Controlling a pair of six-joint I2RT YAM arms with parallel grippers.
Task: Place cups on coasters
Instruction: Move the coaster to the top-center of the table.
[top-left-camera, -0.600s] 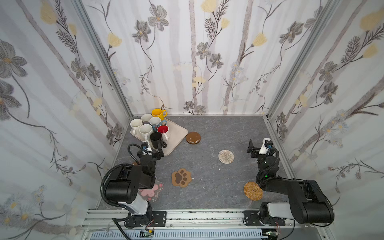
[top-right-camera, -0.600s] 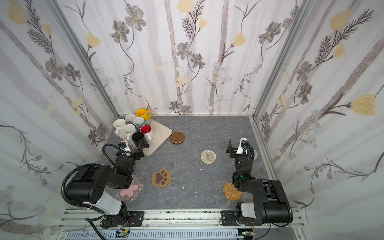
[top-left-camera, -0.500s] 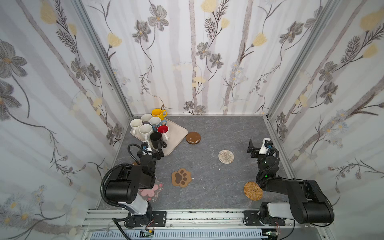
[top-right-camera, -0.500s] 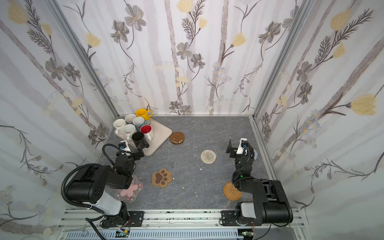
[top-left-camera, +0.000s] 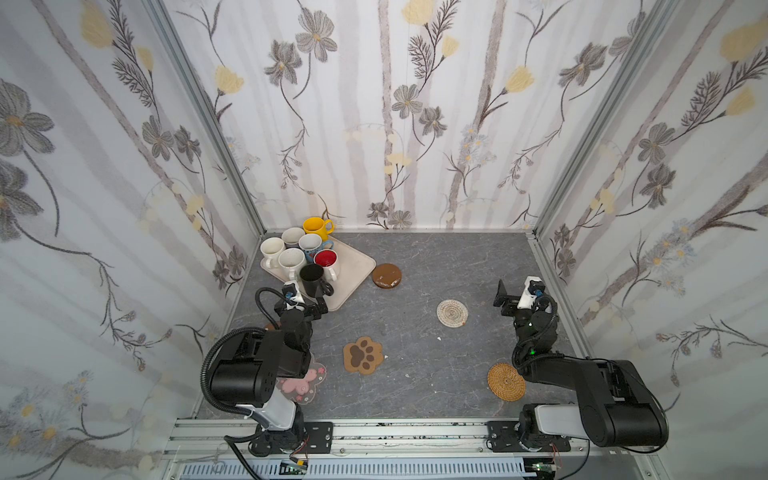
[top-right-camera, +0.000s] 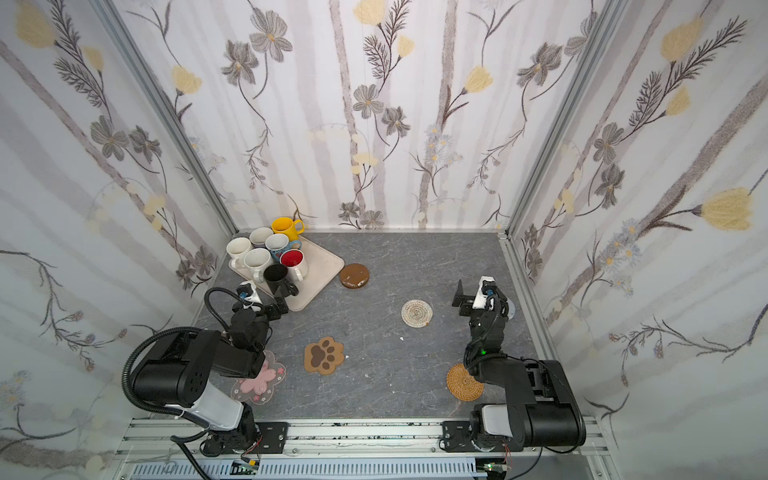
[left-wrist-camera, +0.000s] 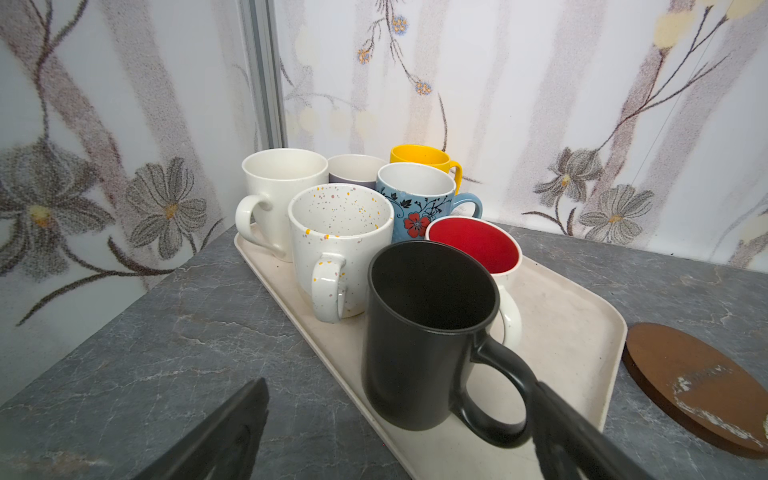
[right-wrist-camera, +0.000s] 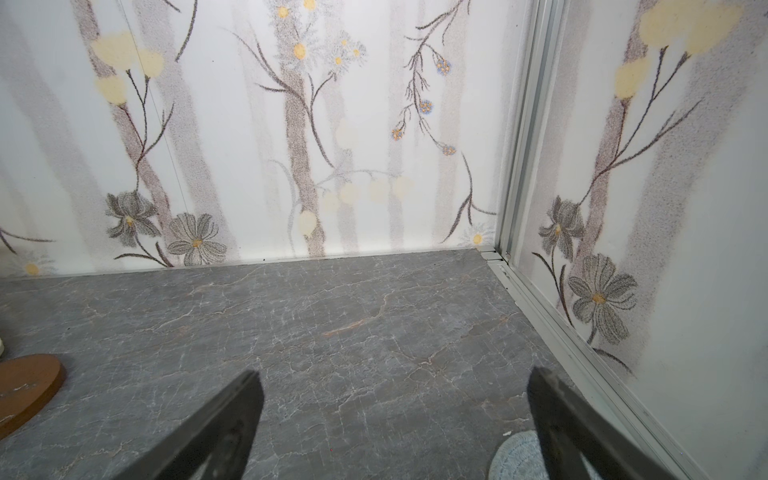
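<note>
Left wrist: black mug before hand.

Beige tray on grey marbled tabletop

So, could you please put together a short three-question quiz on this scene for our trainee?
1. True or false: the paw coaster is bare.
2. Which mug is nearest the left gripper? A yellow mug; B black mug; C red-lined mug.
3. Fill in: the right gripper is ____.
Key: 1 true; 2 B; 3 open.
</note>
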